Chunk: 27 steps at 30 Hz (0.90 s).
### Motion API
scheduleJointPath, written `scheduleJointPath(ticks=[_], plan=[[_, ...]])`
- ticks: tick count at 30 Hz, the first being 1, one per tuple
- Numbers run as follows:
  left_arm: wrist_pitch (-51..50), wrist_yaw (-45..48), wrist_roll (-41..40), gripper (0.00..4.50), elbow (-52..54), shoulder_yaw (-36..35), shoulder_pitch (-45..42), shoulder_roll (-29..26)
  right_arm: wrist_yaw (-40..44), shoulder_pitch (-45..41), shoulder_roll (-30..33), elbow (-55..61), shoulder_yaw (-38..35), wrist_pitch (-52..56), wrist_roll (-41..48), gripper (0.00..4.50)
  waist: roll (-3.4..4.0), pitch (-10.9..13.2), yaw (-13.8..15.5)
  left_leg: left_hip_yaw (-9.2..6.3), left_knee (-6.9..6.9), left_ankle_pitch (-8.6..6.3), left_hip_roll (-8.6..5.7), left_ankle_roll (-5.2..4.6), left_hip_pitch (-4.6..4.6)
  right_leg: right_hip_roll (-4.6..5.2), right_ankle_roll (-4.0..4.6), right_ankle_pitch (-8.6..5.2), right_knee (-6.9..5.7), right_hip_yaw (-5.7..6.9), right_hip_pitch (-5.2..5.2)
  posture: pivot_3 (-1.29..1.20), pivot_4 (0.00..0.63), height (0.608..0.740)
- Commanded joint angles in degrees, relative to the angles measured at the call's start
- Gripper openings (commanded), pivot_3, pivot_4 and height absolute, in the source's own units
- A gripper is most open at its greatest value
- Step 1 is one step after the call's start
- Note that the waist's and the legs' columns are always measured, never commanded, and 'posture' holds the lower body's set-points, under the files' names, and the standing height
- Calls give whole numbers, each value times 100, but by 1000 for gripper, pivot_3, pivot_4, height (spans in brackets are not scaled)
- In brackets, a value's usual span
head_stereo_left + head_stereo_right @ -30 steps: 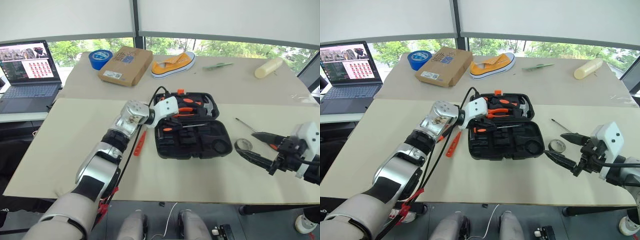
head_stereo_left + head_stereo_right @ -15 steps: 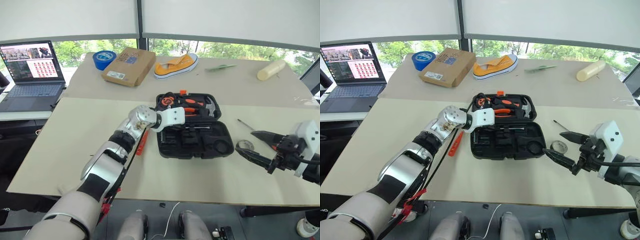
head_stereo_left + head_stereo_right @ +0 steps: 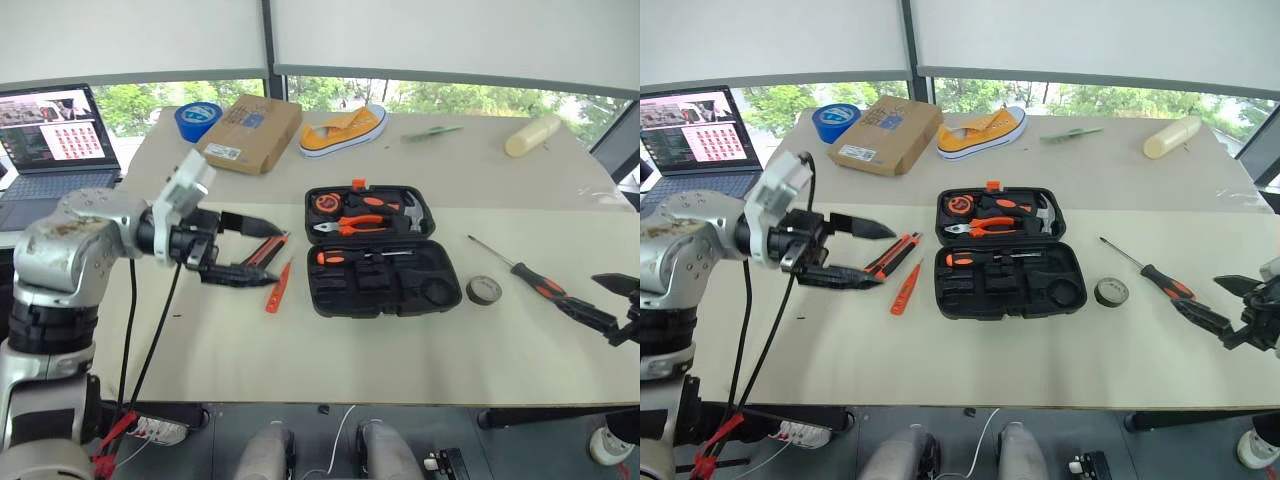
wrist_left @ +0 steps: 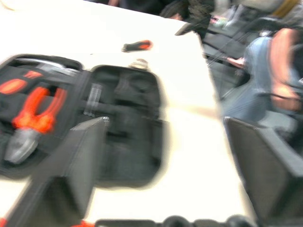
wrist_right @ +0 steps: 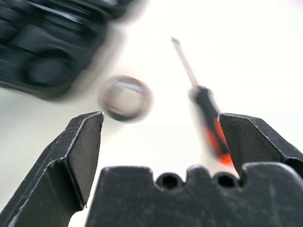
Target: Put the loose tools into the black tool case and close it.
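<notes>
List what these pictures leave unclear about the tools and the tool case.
- Tool case: in the left wrist view, motion blur hides which slots are filled.
- Tape roll: smeared in the right wrist view, so its markings can't be read.
- Utility knife: the left gripper covers part of it in the head views.
- Small tester screwdriver: too small to show its tip.

tool case: I see matt black moulded plastic.
pliers: bare metal jaws, glossy orange grips.
screwdriver: thin shiny metal shaft, black-orange plastic handle.
tape roll: dark, dull.
tabletop: smooth matt beige.
cardboard box: brown, with paper labels.
left end effector: matt black fingers.
</notes>
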<state>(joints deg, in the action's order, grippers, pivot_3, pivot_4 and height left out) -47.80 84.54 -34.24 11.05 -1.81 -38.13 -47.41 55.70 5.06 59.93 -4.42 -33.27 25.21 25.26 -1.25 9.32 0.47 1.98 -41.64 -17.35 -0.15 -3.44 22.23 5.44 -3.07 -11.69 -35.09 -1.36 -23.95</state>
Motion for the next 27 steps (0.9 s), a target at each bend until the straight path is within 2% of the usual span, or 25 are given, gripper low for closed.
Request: scheduleJointPath(ticks=[1, 5, 9, 12, 16, 19, 27], plan=[[10, -246, -215, 4423, 687, 79, 214, -31, 240, -827, 223, -1258, 612, -715, -493, 4500, -3, 1, -11, 2, 2, 0, -1, 0, 0, 0, 2, 2, 2, -1, 1, 0, 150, 735], [99, -432, -274, 4423, 1006, 176, 336, -81, 443, -2005, 166, -2562, 1479, -1210, -1012, 4500, 4, 0, -33, 7, 4, 9, -1, 14, 6, -6, 8, 7, -7, -7, -19, 0, 150, 735], [68, -572, -404, 4423, 1204, 172, 343, -124, 440, -2809, 19, -3779, 2218, -1711, -1623, 4500, 7, 0, -87, 11, 42, 24, -2, 38, -1, -9, 12, 7, 1, -14, -24, 0, 150, 735], [48, -709, -483, 4423, 1296, 170, 341, -135, 135, -3348, -156, -4570, 2509, -1876, -1955, 4500, 7, 0, -116, 12, 53, 25, -3, 41, -2, -7, 13, 7, 3, -16, -27, 0, 150, 735], [114, -813, -528, 4423, 1359, 181, 369, -194, 233, -3656, -327, -5015, 2619, -2038, -2030, 4500, 7, 0, -139, 14, 63, 26, -2, 43, -6, -7, 14, 7, 4, -20, -26, 0, 150, 735], [148, -869, -513, 4500, 1319, 211, 322, -174, 306, -3773, -428, -5203, 2568, -2044, -1979, 3835, 7, 0, -144, 14, 67, 26, 0, 42, -11, -10, 14, 7, 4, -20, -23, 0, 150, 735], [330, -847, -401, 4500, 1107, 378, 182, -169, 886, -3624, -438, -4930, 2265, -1996, -1585, 1040, 7, 0, -141, 20, 67, 26, 0, 42, -16, -10, 16, 8, 3, -28, -21, 0, 150, 735]])
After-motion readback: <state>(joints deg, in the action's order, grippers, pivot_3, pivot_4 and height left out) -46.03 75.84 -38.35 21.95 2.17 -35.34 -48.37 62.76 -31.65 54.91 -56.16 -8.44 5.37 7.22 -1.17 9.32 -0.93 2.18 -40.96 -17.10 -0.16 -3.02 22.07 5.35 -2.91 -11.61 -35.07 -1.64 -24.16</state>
